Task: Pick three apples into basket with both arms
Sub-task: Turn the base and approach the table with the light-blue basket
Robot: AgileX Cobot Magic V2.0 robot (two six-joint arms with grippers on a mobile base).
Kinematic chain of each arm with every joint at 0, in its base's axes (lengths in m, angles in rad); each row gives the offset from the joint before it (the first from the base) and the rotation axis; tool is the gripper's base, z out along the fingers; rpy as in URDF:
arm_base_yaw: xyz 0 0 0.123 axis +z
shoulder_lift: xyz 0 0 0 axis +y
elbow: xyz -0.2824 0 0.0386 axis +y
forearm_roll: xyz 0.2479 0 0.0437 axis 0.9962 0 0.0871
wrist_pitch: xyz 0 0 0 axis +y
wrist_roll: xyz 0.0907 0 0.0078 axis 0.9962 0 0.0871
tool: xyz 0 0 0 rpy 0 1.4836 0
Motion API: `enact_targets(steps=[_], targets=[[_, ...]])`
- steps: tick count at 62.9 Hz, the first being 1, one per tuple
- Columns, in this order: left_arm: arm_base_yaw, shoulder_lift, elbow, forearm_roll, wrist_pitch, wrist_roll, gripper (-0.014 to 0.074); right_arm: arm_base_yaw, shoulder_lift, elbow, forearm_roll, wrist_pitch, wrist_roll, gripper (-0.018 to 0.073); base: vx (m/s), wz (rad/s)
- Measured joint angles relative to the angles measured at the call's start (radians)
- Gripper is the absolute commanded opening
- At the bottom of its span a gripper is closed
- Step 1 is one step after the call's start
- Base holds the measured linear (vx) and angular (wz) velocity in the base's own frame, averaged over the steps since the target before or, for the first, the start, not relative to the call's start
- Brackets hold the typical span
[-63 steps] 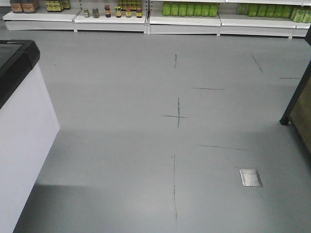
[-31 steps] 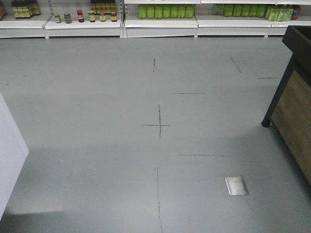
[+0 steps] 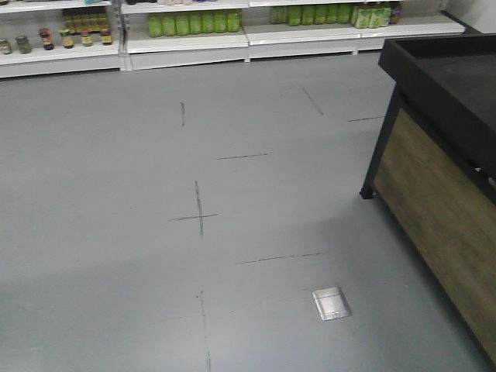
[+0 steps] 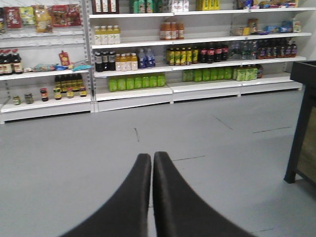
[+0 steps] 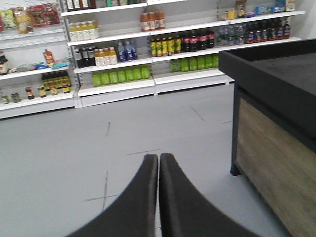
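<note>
Far-left shelving: white store shelves point(image 3: 186, 50) run along the far wall; small jars point(image 3: 74, 36) stand at the left end, and a row of green bottles point(image 3: 194, 22) to their right.
Floor: grey floor point(image 3: 93, 232) fills the near and middle ground, with thin dark lines and one cross mark point(image 3: 198, 217) left of centre.
Floor plate: a small square metal plate point(image 3: 332, 303) is set flush in the floor, near and right of centre.
Display stand: a stand point(image 3: 434, 194) with a black tray top, black leg and wood side panel takes up the right edge, from near to far.
Left gripper: the left gripper point(image 4: 152, 157) reaches forward and roughly level above the floor, aimed at the far shelves. Its two black tapered fingers curve in to meet at the tips, so the jaws are together with only a hairline between them and nothing held.
Left wrist view, right edge: the stand's black leg point(image 4: 298, 143) is well to the right of the gripper.
Right gripper: the right gripper point(image 5: 159, 158) has the same forward, level pose, its jaws closed tip to tip on nothing.
Right wrist view, right side: the stand's black tray point(image 5: 276, 84) sits to the right of the gripper and higher in view.
Apples and basket: I cannot tell where they are, as no view shows them.
</note>
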Motion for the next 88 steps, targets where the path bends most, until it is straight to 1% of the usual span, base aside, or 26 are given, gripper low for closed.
enact_targets(steps=[88], targets=[[0.0, 0.0, 0.0, 0.0, 0.0, 0.0, -0.0006, 0.0, 0.0, 0.0, 0.0, 0.0, 0.0, -0.0007, 0.15, -0.61]])
